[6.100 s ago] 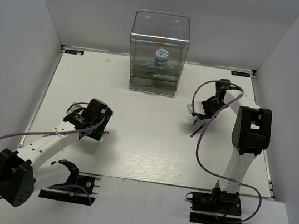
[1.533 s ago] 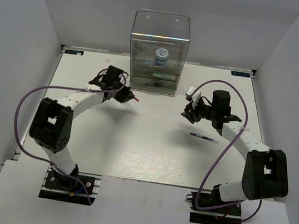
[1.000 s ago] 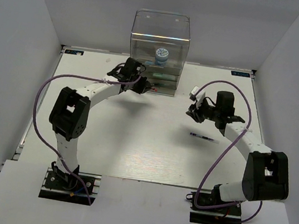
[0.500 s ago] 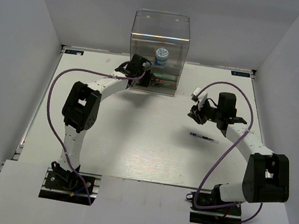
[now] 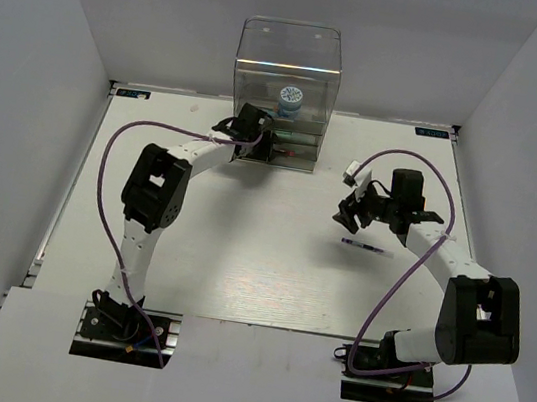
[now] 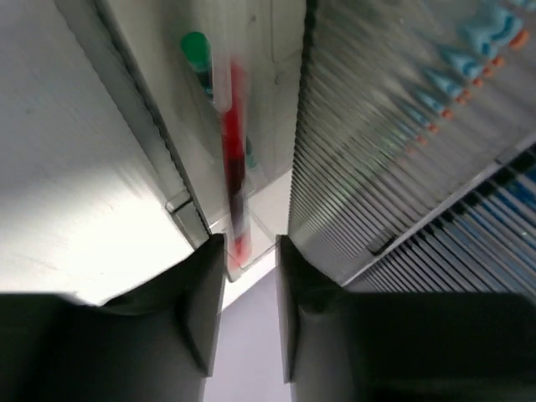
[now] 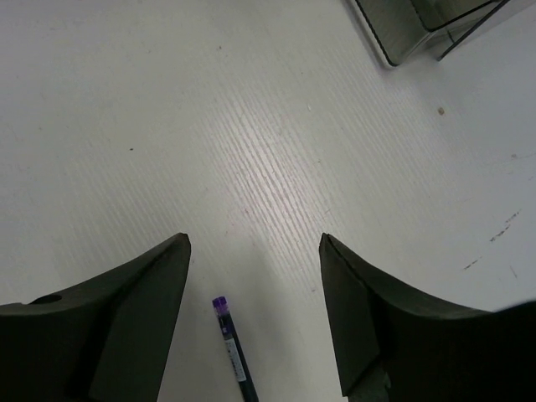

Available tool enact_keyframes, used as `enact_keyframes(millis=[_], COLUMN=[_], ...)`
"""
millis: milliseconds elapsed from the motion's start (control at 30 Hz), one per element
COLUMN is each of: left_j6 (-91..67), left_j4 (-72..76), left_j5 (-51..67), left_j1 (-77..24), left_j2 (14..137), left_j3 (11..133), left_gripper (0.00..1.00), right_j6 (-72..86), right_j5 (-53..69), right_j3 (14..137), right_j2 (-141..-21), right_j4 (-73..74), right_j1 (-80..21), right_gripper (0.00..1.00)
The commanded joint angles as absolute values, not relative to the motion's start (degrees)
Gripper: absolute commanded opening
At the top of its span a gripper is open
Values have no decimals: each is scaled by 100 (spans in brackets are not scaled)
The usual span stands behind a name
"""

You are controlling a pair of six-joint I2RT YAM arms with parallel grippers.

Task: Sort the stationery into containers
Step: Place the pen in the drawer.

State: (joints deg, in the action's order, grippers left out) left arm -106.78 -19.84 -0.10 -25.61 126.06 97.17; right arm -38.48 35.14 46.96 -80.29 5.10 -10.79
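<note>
- To finish this drop cleanly, my left end effector [image 6: 249,244] should back straight out, level, without dragging the thin red pen [image 6: 232,151] out of its drawer in the drawer unit [image 5: 287,62].
- Its tips stand slightly parted, wider than the pen lying between them: released, I judge.
- My right end effector [image 7: 253,241] gapes empty over a dark purple pen [image 7: 234,352] on the worktop [image 7: 126,126].

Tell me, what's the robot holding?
Right gripper holds nothing; purple pen lies on the table. One end of the red pen sits inside the left gripper; whether gripped, cannot tell.
</note>
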Motion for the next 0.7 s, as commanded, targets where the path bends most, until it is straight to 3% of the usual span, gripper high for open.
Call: enact_keyframes(millis=[0,167,433,600,667], left_j6=[-10645,-10328,-9327,-7640,-7261], left_j4=[-1767,-1477,-739,761,2202], left_j5=[-9,307,825,1483,1862], left_j1=[-2522,-2522,-2522,-2575,-2435], left_j2=[12498,12393,11401,10310,9749], left_j3=[9949,9949,8905,7044,5840], left_gripper=[49,62,64,63,64], right_j6=[-4130,-4447,-5106,-5326,-5405], right_j5=[3674,3700,2857,2391,2154], right_j3=[4781,5009,5071,4896,4930], right_j2=[-7919,-8016,-8165,-8218,-8305], right_j4=[851,1343,2275,2399,2487], right_j1=[-1037,-1028,-1011,-1019,-1028], right_gripper=[70,70,66,66,66])
